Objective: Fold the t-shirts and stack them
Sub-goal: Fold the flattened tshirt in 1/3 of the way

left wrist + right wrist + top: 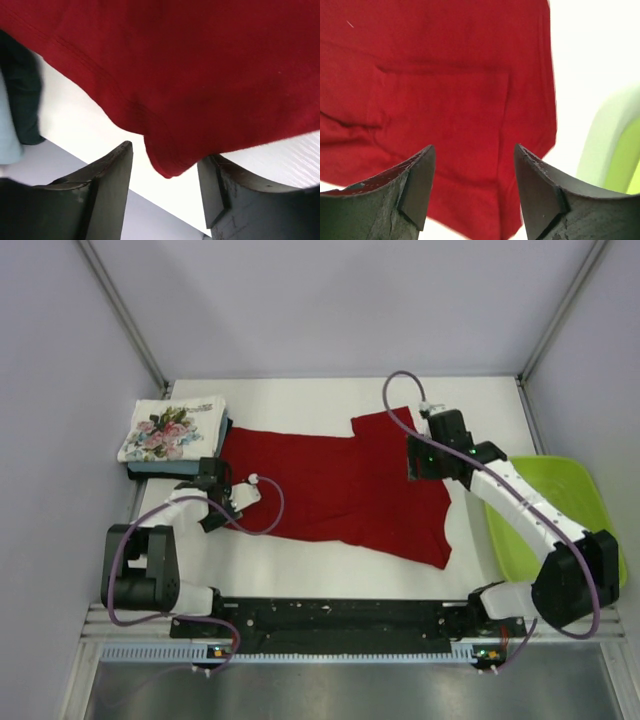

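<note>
A deep red t-shirt (340,485) lies spread across the white table. My left gripper (214,474) is at the shirt's left edge. In the left wrist view it (166,152) is open, and a corner of the red shirt (170,75) hangs between the jaws without being pinched. My right gripper (418,465) hovers over the shirt's right part. In the right wrist view it (474,147) is open and empty above the red cloth (445,90). A folded stack topped by the white floral shirt (170,430) sits at the back left.
The stack's dark shirt (22,95) and light blue shirt (7,130) show just left of my left gripper. A lime-green tray (560,500) stands at the right table edge, also in the right wrist view (615,150). Grey walls enclose the table.
</note>
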### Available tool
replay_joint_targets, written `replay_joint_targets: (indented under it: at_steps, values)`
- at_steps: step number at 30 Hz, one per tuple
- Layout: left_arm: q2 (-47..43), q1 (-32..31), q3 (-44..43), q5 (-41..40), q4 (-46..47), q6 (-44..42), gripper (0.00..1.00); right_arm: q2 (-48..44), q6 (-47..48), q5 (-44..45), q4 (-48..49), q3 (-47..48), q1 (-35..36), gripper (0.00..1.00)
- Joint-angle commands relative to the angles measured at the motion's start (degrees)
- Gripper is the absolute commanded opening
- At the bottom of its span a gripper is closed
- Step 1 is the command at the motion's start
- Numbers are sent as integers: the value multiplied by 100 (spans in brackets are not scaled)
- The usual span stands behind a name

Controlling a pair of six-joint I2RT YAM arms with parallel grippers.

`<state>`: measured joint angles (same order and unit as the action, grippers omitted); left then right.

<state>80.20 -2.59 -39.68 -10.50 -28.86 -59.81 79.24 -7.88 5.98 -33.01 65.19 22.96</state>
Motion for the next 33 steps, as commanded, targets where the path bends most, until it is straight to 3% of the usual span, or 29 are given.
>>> replay_joint_targets:
  at_steps: [1,8,11,13,17,18,23,30,33]
  values:
    - [162,30,-5,-93,706,-145,52,-602,-2584,-421,-1453,-1120,-169,62]
    - [180,22,48,92,698,-40,0,-656,-3912,-317,-1453,-2281,-169,70]
    - [57,22,110,-21,698,31,0,-419,-4335,-394,-1226,-2729,-178,71]
    - [-39,30,153,-171,628,92,0,-165,-4388,-876,-857,-2984,-187,61]
    - [-285,30,276,-504,347,84,0,-294,-4389,-898,-802,-3249,-352,9]
    - [-364,39,320,-619,294,58,0,-539,-4389,-818,-864,-3354,-589,0]
    - [-602,39,260,-813,-461,92,0,-1796,-4424,-835,-1005,-3697,-1627,0]
    - [-787,-74,224,144,-2376,110,1,-1316,-3994,-678,-1444,-3268,-2006,0]
    - [-874,-216,259,320,-2720,180,42,-1183,-3862,-440,-1576,-3083,-2015,0]
